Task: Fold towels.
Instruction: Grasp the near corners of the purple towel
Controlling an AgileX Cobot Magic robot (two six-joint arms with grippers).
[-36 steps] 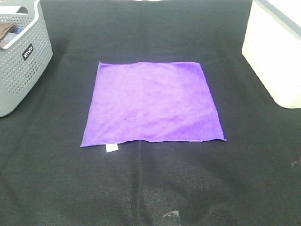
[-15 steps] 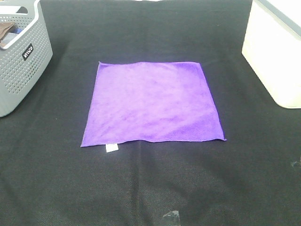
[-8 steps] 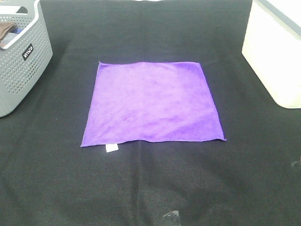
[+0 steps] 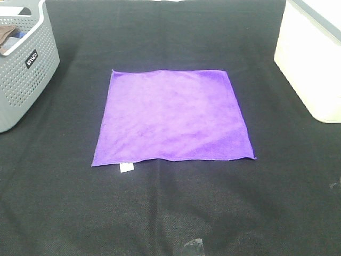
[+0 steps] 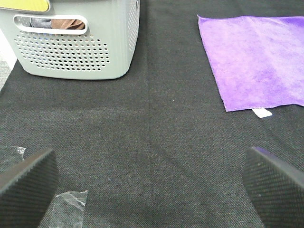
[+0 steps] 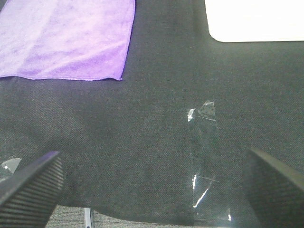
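**Bright, even light; whites blown out**

Soft overhead light falls evenly, leaving only faint, diffuse shadows on the near part of the black bench point(image 4: 64, 202). The purple towel point(image 4: 173, 114) has a pale sheen across its middle. The white box point(image 4: 311, 58) is overexposed and has lost its detail. Clear tape point(image 6: 204, 161) glints in the right wrist view. All three views are lightly grainy.

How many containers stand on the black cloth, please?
2. A grey perforated plastic basket stands at the far left; a cream smooth-walled box at the far right. Both are cut by the picture edge; more could be outside the view.
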